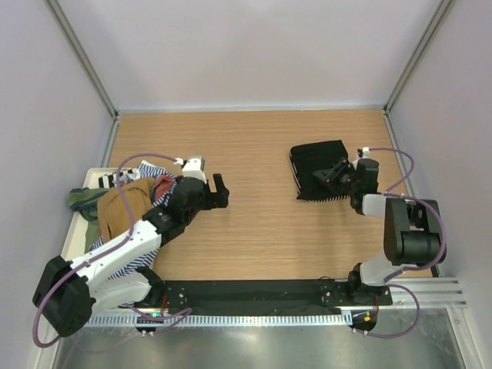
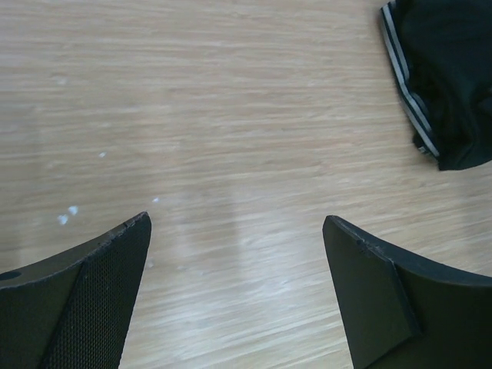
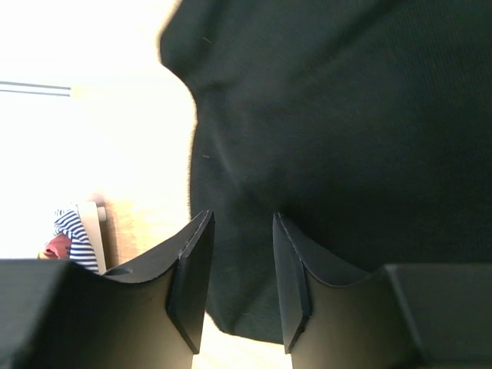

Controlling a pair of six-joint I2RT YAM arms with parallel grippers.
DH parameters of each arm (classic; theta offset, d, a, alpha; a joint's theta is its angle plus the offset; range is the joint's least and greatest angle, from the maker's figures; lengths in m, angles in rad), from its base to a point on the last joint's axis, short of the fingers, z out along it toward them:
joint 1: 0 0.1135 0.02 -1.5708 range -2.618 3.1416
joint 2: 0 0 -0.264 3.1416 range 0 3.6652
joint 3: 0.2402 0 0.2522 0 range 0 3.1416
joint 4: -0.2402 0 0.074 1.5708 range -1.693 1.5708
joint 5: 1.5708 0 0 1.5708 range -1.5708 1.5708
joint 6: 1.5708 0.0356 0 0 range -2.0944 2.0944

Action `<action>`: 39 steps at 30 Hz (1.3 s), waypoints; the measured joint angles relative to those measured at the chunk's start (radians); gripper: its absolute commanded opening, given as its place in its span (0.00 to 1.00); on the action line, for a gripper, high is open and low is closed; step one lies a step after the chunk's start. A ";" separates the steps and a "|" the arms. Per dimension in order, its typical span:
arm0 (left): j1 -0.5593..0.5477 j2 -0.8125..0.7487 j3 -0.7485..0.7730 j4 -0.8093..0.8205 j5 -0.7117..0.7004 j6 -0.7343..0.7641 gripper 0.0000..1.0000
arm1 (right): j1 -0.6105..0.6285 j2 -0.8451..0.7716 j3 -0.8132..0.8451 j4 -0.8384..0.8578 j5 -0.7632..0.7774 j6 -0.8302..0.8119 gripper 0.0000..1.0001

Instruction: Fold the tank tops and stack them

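Right wrist is showing the right pincer [image 3: 242,214] half-narrowed at the black tank top [image 3: 346,115]; I cannot tell whether it is grasping. Left pincer [image 2: 237,217] is hanging released over the desk [image 2: 192,115], apart from that top.

We find no readable text, label, brand, number or sign in any view: none on the black tank top [image 1: 319,171] at two o'clock, the clothes pile [image 1: 127,201] at nine o'clock, or the wooden table [image 1: 261,231].

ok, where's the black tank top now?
Top view: black tank top lies folded on the table's right half, the right jaws over its right edge, far from the pile at left.
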 measured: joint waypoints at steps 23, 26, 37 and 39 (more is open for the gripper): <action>0.000 -0.229 -0.210 -0.020 -0.102 0.075 0.95 | 0.460 -0.029 0.255 -0.445 0.497 -0.372 0.45; 0.000 -0.230 -0.210 -0.020 -0.103 0.075 0.95 | 0.499 0.027 0.311 -0.507 0.558 -0.395 0.44; 0.000 -0.220 -0.210 -0.020 -0.112 0.075 0.96 | 0.512 0.211 0.468 -0.706 0.744 -0.404 0.38; 0.000 -0.220 -0.210 -0.020 -0.113 0.076 0.96 | 0.500 0.219 0.481 -0.727 0.758 -0.397 0.39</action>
